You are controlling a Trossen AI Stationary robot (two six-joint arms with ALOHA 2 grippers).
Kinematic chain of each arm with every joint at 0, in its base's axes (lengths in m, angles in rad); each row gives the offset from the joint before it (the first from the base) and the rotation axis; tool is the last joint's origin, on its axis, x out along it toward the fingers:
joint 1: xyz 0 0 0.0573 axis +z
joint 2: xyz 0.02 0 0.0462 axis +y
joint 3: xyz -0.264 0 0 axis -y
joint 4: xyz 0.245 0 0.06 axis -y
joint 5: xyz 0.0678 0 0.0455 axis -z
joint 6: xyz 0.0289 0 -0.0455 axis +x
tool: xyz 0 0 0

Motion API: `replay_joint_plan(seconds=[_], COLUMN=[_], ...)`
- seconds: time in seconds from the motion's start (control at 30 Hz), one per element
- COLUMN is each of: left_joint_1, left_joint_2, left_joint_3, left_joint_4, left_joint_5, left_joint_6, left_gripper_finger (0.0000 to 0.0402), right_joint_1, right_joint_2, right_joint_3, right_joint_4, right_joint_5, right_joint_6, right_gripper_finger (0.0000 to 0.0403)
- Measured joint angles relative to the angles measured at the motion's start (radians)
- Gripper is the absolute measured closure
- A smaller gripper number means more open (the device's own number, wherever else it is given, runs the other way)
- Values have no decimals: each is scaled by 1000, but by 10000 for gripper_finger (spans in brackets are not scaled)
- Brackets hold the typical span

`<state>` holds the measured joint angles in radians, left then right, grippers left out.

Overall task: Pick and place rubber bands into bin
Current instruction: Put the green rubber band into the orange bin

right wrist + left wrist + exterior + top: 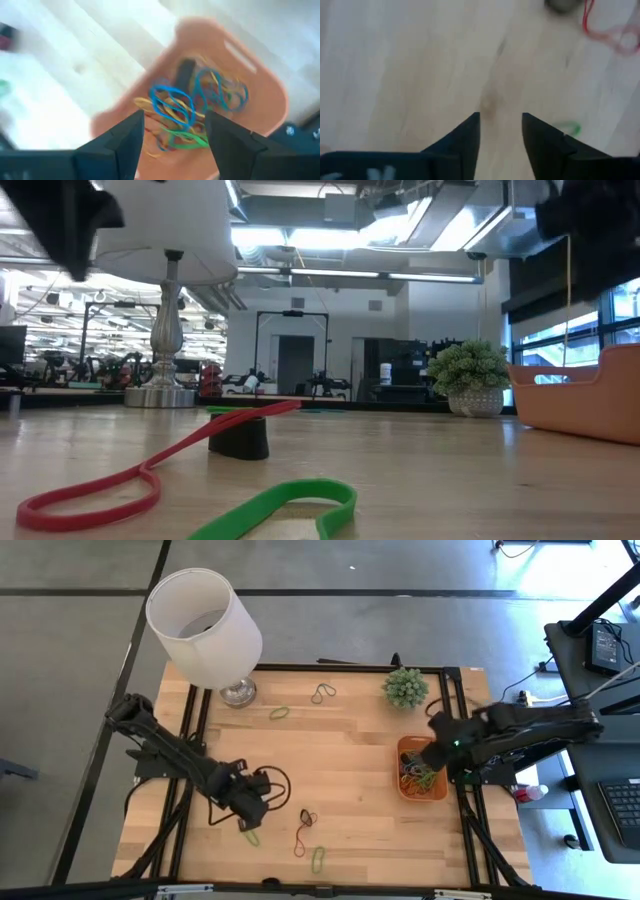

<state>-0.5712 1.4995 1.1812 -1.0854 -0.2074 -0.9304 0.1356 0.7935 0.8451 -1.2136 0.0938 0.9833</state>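
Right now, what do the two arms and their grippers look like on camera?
Both arms are matte black, jointed links with black cables looping beside them. The left gripper and right gripper each end in two flat, dark, wedge-shaped fingers. A small green light glows on the right arm near its wrist.

Desk (340,770): pale wood planks, smooth, light sheen, visible grain. Bin (404,746): orange plastic, smooth, matt. Rubber bands (175,107) in bin: thin elastic, blue, yellow, green; red band (140,475) on desk looks matt. Lamp at 11 o'clock: white matt shade (205,625), polished metal base (238,692). Both tools' fingers (465,145): dark matt plastic.
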Motion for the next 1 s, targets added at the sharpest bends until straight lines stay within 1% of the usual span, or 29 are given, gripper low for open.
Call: replay_joint_plan(seconds=[0.1,0.27,0.47,0.57,0.67,0.77,0.83,0.9,0.93,0.97,1.0], left_joint_1=[-27,-102,-182,-206,-220,-223,-221,-213,-209,-204,-202], left_joint_2=[34,78,151,207,269,325,351,359,358,354,346], left_joint_3=[-3,-57,-110,-117,-117,-113,-111,-111,-110,-104,-99], left_joint_4=[-24,60,200,226,223,226,222,229,231,233,232], left_joint_5=[48,71,72,87,126,164,190,213,217,216,207], left_joint_6=[11,68,85,121,157,186,190,201,207,210,212], left_gripper_finger=[240,223,225,231,240,256,276,312,337,364,382], right_joint_1=[0,0,0,0,0,0,0,0,0,0,0], right_joint_2=[-13,-10,-9,1,17,34,48,64,73,85,96], right_joint_3=[96,214,230,227,227,227,226,226,226,226,226], right_joint_4=[14,80,267,294,298,298,299,307,314,321,330], right_joint_5=[27,75,72,71,71,71,71,71,71,71,71], right_joint_6=[-25,-83,-213,-249,-252,-252,-252,-255,-258,-262,-267], right_gripper_finger=[199,204,204,205,205,205,205,205,205,205,205])
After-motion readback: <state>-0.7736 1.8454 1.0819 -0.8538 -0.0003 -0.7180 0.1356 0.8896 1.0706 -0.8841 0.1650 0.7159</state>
